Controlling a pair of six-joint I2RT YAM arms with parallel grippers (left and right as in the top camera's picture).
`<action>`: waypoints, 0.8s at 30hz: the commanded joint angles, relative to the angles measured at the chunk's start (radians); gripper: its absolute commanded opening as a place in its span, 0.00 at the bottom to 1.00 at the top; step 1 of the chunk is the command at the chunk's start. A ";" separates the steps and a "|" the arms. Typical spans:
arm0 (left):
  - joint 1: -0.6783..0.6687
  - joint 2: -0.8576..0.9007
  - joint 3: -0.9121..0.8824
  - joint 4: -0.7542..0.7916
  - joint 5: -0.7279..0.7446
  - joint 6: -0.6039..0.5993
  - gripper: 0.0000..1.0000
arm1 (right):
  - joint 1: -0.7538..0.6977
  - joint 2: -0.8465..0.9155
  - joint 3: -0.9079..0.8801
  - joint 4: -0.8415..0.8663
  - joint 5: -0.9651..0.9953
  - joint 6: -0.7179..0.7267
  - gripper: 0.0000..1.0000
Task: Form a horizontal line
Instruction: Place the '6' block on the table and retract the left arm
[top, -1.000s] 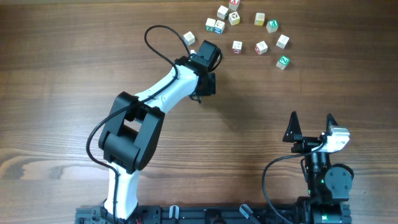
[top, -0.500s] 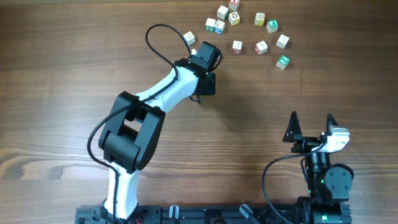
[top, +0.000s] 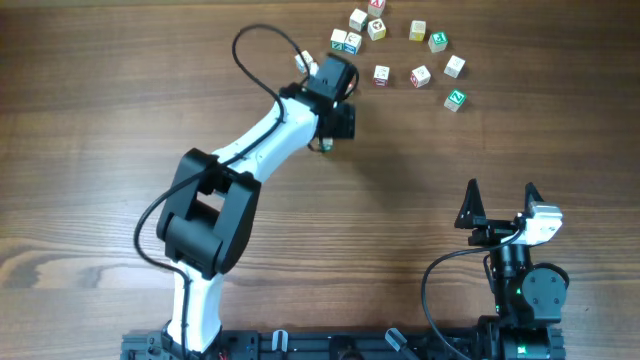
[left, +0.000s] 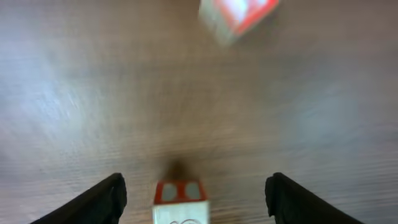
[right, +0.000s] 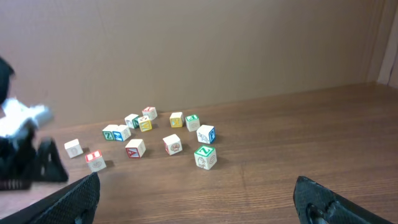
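My left gripper (left: 196, 185) is open, its dark fingers (left: 102, 200) wide apart. A whitish cube with a red top (left: 180, 200) stands on the table between them, touching neither. The right wrist view shows another red-marked cube (right: 94, 160) just right of the left gripper. From overhead the left gripper (top: 335, 128) covers it. This other red-marked cube (left: 236, 15) lies blurred farther ahead. My right gripper (top: 501, 190) stands open and empty at the near right, and the right wrist view also shows it (right: 198, 205). A horizontal line of joined cubes is out of view.
Several loose letter cubes lie scattered at the table's far side, among them a green Z cube (top: 455, 99), a red-marked cube (top: 381, 75) and a touching pair (top: 345, 42). One plain cube (top: 304, 62) lies beside the left wrist cable.
My left gripper has gone from shut to open and let go of the red-topped cube. Its wrist shifted slightly toward the far side. The right arm has not moved.
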 joint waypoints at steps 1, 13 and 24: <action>0.009 -0.149 0.111 -0.014 -0.017 0.017 0.88 | 0.003 -0.009 -0.001 0.006 -0.009 0.014 1.00; 0.009 -0.330 0.133 -0.026 -0.036 0.016 1.00 | 0.003 -0.009 -0.001 0.006 -0.009 0.014 0.99; 0.154 -0.635 0.133 -0.499 -0.230 -0.086 1.00 | 0.003 -0.009 -0.001 0.025 -0.009 0.016 1.00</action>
